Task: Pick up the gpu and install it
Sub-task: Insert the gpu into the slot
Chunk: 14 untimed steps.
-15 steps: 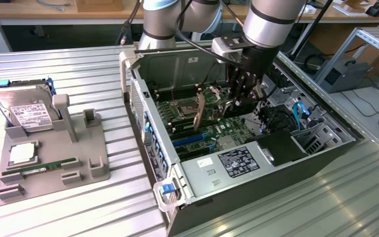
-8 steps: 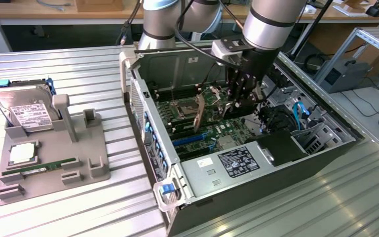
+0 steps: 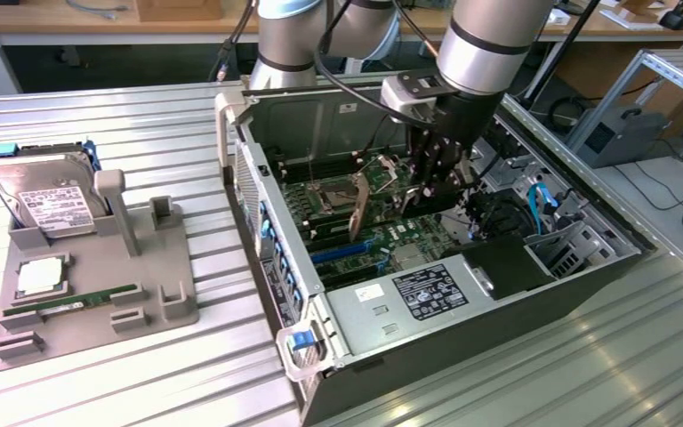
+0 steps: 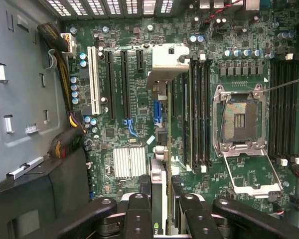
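My gripper (image 3: pixel 429 189) reaches down into the open computer case (image 3: pixel 437 307), above the motherboard. It is shut on the gpu (image 4: pixel 160 172), a thin card seen edge-on between the two black fingers (image 4: pixel 139 214). The card's silvery metal bracket (image 4: pixel 167 62) points toward the case's rear vents. In the wrist view the card lines up beside the black expansion slots (image 4: pixel 124 84) and over a short blue slot (image 4: pixel 157 112). Whether its edge touches a slot I cannot tell. In the exterior view the gpu (image 3: pixel 437 203) shows as a dark slab under the fingers.
The open CPU socket (image 4: pixel 239 119) with its raised lever, the memory slots (image 4: pixel 199 109) and a finned heat sink (image 4: pixel 129 162) surround the card. On the exterior view's left a grey fixture (image 3: pixel 140 307) holds a hard drive (image 3: pixel 51 200) and a green memory stick (image 3: pixel 75 301).
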Available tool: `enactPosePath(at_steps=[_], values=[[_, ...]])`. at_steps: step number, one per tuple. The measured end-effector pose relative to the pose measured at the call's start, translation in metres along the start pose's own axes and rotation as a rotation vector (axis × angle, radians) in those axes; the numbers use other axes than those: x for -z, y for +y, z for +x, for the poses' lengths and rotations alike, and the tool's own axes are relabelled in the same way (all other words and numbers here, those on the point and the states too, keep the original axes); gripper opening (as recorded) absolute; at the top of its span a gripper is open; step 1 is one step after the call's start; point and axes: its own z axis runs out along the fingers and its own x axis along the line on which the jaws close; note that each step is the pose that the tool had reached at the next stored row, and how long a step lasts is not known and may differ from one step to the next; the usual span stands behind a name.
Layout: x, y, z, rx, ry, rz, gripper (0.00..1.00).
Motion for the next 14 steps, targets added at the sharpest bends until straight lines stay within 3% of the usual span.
enactPosePath(at_steps=[14], values=[[-0.0075, 0.0003, 0.0034, 0.000, 0.0000, 0.0000, 0.27]])
